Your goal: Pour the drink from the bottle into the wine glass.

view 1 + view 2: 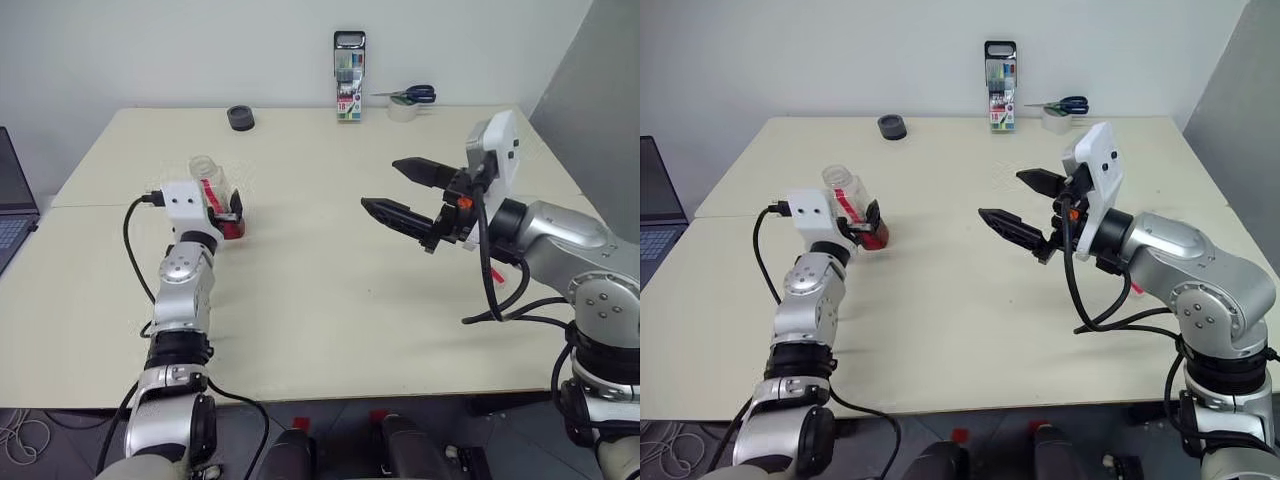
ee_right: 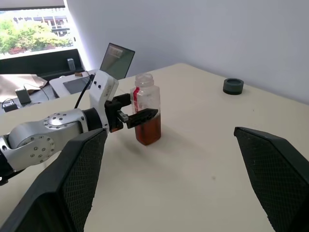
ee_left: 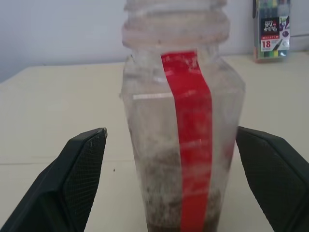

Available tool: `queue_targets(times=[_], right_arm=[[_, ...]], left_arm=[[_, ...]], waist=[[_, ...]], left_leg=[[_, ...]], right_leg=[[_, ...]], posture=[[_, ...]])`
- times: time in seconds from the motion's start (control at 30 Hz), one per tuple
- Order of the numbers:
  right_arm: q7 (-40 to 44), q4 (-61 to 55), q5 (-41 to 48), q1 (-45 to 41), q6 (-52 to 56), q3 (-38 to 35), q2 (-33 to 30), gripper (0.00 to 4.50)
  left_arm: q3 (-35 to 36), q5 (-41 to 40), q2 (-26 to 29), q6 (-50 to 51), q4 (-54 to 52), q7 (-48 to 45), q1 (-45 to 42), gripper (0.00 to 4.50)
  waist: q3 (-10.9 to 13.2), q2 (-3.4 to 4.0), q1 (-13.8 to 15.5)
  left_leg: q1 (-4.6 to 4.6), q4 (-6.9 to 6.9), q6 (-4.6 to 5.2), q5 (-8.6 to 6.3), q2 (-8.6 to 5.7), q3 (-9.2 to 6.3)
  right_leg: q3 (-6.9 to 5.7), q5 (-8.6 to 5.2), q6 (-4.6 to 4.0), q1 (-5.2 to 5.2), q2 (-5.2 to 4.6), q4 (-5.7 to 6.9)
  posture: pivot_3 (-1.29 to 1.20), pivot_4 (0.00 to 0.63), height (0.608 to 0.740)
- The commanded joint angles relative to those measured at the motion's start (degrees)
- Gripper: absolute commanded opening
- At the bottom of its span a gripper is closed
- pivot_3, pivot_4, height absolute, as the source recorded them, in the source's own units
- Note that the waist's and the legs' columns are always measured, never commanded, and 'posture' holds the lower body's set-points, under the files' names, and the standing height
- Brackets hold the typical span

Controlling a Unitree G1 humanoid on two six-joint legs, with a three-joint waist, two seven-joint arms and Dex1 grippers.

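1. Here the bottle [image 2: 146,115] stands upright on the pale worktop [image 1: 320,300], toward the robot's left side, with no cap on its wide neck.
2. The drink [image 2: 147,130] fills only the lower part of the bottle, reddish-brown, and a red strip runs down the side facing the left wrist camera.
3. The left gripper [image 2: 139,116] sits around the bottle with its black fingers [image 3: 82,164] spread wide, one on each side; in the left wrist view there is a clear gap between each finger and the plastic, so it is not gripping.
4. The right gripper [image 1: 405,192] is held above the worktop on the robot's right, well apart from the bottle, its two fingers spread wide and holding nothing, pointing across toward the left.
5. At the far edge of the worktop a marker pack [image 1: 349,76] stands upright against the wall.
6. Just beside the pack, to the right, a roll of tape [image 1: 403,110] lies with blue-handled scissors [image 1: 415,95] resting on top.
7. A small dark round ring [image 1: 240,118] sits near the far edge, to the left of the marker pack.
8. A laptop [image 1: 12,205] shows at the left edge of the scene, beside the worktop.
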Motion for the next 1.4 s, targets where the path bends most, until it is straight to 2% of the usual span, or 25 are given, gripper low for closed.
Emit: queue_targets(times=[0.03,0.23,0.4,0.5,0.6,0.7,0.77,0.9,1.0,1.2,1.4], right_arm=[[-0.22,-2.89,-1.00,1.75,-1.81,-1.44,-0.63,4.50],[-2.31,-6.45,-0.95,8.79,-1.50,-4.53,-1.53,4.50],[-4.71,-9.08,-1.32,16.24,-1.52,-8.01,-2.41,4.50],[-9.94,-8.06,-3.49,19.50,-2.35,-10.75,-0.16,4.50],[-17.85,-4.46,-1.16,20.82,0.80,-15.25,4.71,4.50],[-24.41,-0.23,-1.51,21.40,4.60,-17.96,7.70,4.50],[-28.07,2.16,-2.33,20.93,5.04,-19.36,9.64,4.50],[-40.21,12.44,0.77,15.30,3.31,-27.83,19.12,4.50],[-45.27,18.75,3.49,10.06,0.40,-32.43,24.35,4.50],[-47.28,30.11,7.40,3.12,-6.69,-36.69,30.00,4.50],[-44.89,39.93,8.28,-1.60,-13.65,-36.89,31.41,4.50]], left_arm=[[-0.30,0.14,-0.37,3.27,-7.54,1.29,2.72,4.47],[-1.10,-0.49,-1.92,8.98,-16.86,1.44,10.08,4.47],[-5.97,0.62,1.19,14.53,-23.98,-4.46,14.14,4.47],[-10.82,-3.19,5.39,16.81,-29.26,-16.11,14.76,4.47],[-14.23,-9.80,8.86,18.26,-32.61,-29.39,13.55,4.47],[-16.06,-12.54,10.68,18.08,-32.00,-36.89,9.97,4.47],[-16.78,-13.36,11.08,17.93,-31.19,-39.82,7.77,4.47],[-18.41,-14.15,11.65,17.42,-29.33,-45.54,2.64,4.47],[-18.37,-14.66,12.62,17.63,-29.11,-48.63,1.21,4.47],[-17.00,-14.87,15.42,17.15,-30.00,-51.52,2.24,4.47],[-16.54,-14.94,18.06,17.72,-30.52,-52.74,2.36,4.47]], waist=[[0.00,0.00,0.00],[-0.01,-0.02,0.06],[-0.02,-0.04,0.14],[-0.03,-0.04,0.02],[-0.03,-0.03,-0.03],[-0.03,-0.03,0.00],[-0.03,-0.02,-0.04],[-0.04,0.02,-0.21],[-0.04,0.09,-0.57],[-0.03,0.16,-0.83],[0.00,0.20,-1.00]], left_leg=[[0.00,0.00,0.00,0.00,0.00,0.01],[0.01,0.00,0.02,-0.01,0.00,0.01],[0.04,0.01,0.06,-0.03,-0.01,0.00],[0.11,0.01,0.09,-0.05,0.02,-0.07],[0.17,-0.01,0.04,-0.02,0.04,0.04],[0.17,-0.01,0.01,-0.01,0.03,0.06],[0.17,-0.02,0.03,-0.01,0.03,0.09],[0.22,-0.05,0.07,-0.04,0.05,0.24],[0.28,-0.11,0.07,-0.04,0.10,0.31],[0.26,-0.13,0.18,-0.09,0.12,0.52],[0.23,-0.12,0.19,-0.10,0.09,0.60]], right_leg=[[0.00,0.00,0.00,0.00,0.00,0.00],[0.01,0.00,0.00,0.02,0.00,0.00],[0.00,0.00,0.00,0.08,0.01,0.00],[-0.03,-0.01,0.00,0.18,0.08,-0.01],[-0.03,-0.01,0.00,0.19,0.13,0.01],[-0.02,-0.01,0.00,0.22,0.19,0.00],[-0.01,-0.01,-0.01,0.21,0.23,0.01],[-0.01,-0.01,-0.01,0.21,0.33,0.04],[0.07,-0.01,-0.01,0.16,0.34,0.06],[0.08,-0.01,-0.02,0.10,0.36,0.08],[0.09,-0.01,-0.02,0.08,0.36,0.08]], posture=[[0.00,0.150,0.740],[0.00,0.150,0.740],[0.00,0.150,0.740],[0.00,0.150,0.740],[0.00,0.150,0.740],[0.00,0.150,0.740],[0.00,0.150,0.740],[0.00,0.150,0.740],[0.00,0.150,0.740],[0.00,0.150,0.740],[0.00,0.150,0.740]])
